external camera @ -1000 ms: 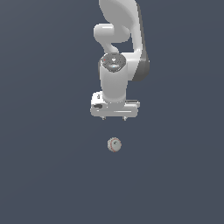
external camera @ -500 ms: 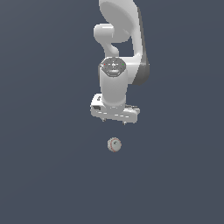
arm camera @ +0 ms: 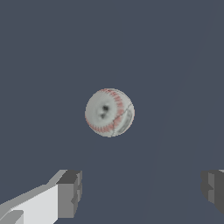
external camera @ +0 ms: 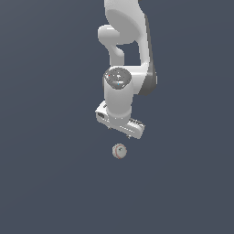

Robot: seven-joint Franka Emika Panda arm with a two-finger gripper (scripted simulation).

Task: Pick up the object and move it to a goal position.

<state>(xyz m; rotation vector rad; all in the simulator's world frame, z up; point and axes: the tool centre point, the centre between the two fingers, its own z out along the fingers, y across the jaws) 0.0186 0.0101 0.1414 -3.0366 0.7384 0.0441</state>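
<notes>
The object is a small whitish-grey ball (external camera: 119,151) with thin red curved stitch marks, lying on the dark grey floor. It also shows in the wrist view (arm camera: 109,112), clear of both fingers. My gripper (external camera: 119,131) hangs from the white arm just above and behind the ball, with its hand turned at a slant. In the wrist view the two fingertips (arm camera: 70,192) stand wide apart with nothing between them, so the gripper (arm camera: 142,192) is open and empty. It does not touch the ball.
The white arm (external camera: 125,55) rises from the gripper toward the top of the exterior view. The dark grey floor (external camera: 45,173) surrounds the ball. No goal marker shows.
The hand has turned about its axis, so its body now sits at a slant, and has sunk slightly toward the ball. The ball has not moved.
</notes>
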